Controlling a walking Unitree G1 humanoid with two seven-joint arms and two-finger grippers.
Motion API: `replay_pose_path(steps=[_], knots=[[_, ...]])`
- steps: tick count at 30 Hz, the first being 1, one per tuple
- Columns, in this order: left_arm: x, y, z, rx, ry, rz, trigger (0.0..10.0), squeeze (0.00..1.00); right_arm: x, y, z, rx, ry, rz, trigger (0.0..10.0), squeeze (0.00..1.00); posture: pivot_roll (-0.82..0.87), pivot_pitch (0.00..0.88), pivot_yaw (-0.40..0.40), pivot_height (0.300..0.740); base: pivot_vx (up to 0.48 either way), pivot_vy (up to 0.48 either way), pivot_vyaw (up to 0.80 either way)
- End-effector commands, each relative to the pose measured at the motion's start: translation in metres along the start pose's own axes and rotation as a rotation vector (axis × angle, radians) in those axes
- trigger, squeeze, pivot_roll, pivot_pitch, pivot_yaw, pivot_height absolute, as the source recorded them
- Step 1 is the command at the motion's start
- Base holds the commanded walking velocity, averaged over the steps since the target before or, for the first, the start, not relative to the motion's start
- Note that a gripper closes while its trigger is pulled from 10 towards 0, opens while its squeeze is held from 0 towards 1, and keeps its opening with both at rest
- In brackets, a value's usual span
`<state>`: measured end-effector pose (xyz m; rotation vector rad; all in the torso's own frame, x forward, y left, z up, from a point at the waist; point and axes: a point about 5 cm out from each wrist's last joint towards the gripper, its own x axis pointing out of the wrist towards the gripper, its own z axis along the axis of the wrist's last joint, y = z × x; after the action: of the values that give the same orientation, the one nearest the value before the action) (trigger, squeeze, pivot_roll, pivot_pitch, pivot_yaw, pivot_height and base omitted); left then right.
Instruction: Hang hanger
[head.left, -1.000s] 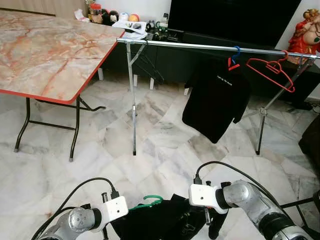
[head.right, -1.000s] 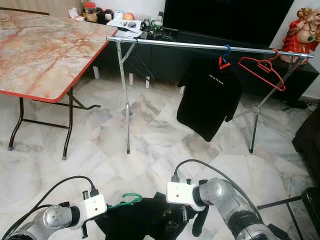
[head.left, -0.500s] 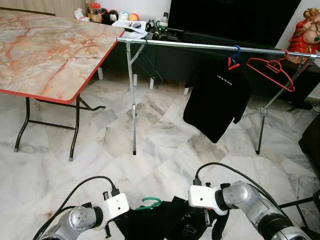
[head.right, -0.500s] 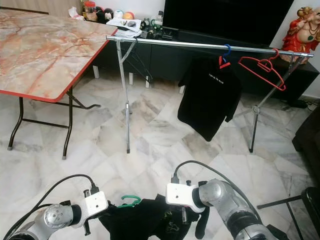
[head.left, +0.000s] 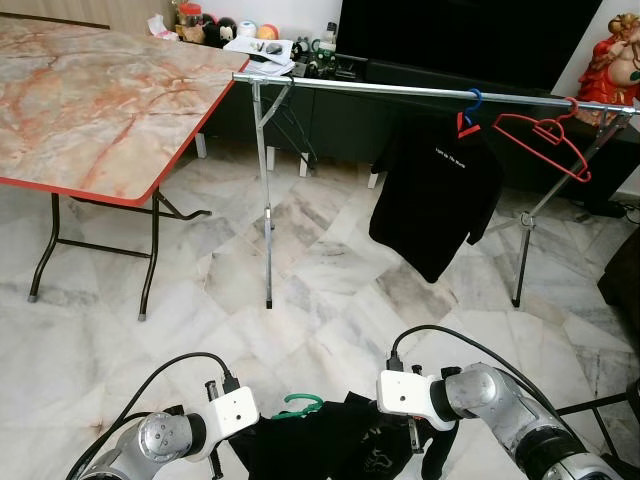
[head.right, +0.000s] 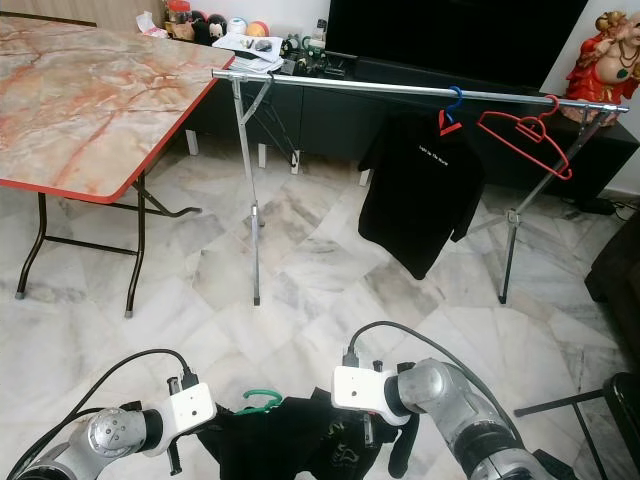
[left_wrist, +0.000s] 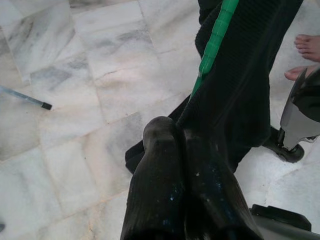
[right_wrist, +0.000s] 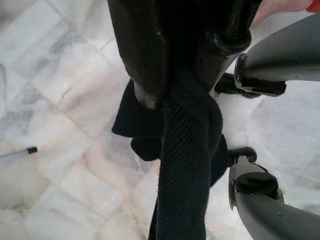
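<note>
Since a second ago the green hanger (head.left: 298, 404) with its black garment (head.left: 330, 450) has sunk slightly lower between the arms, while the rail (head.left: 420, 92) sits a touch higher in view. The left tool (left_wrist: 182, 145) is pinched closed on the garment's shoulder beside the hanger's green arm; the right tool (right_wrist: 175, 95) is clamped on the other shoulder fold. Both hold it well short of the rail, where a black shirt (head.left: 435, 195) and a red hanger (head.left: 545, 140) hang. The marble tabletop (head.left: 90, 100) stands left of the rail
</note>
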<state>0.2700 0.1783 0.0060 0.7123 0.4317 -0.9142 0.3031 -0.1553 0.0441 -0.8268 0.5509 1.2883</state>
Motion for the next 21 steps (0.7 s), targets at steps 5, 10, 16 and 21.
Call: replay_pose_path(steps=[5, 10, 16, 21], knots=[[-0.004, 0.012, -0.005, 0.028, 0.06, 0.11, 0.0, 0.0, -0.005, -0.013, -0.011, 0.063, 0.09, -0.165, 10.0, 0.0, 0.08, 0.113, -0.141, 0.74, 0.0, 0.0, 0.0], [-0.009, 0.018, -0.015, 0.008, 0.13, 0.209, 0.0, 0.0, -0.01, -0.019, -0.022, 0.194, 0.123, -0.329, 10.0, 0.0, 0.08, 0.113, -0.142, 0.74, 0.0, 0.0, 0.0], [-0.008, 0.009, -0.025, 0.018, 0.211, 0.168, 0.0, 0.0, -0.011, -0.033, -0.007, 0.442, -0.106, -0.484, 10.0, 0.0, 0.08, 0.112, -0.141, 0.74, 0.0, 0.0, 0.0], [-0.006, -0.001, -0.032, 0.006, 0.276, 0.096, 0.0, 0.0, -0.007, -0.024, 0.012, 0.438, -0.3, -0.28, 10.0, 0.0, 0.07, 0.111, -0.139, 0.74, 0.0, 0.0, 0.0]])
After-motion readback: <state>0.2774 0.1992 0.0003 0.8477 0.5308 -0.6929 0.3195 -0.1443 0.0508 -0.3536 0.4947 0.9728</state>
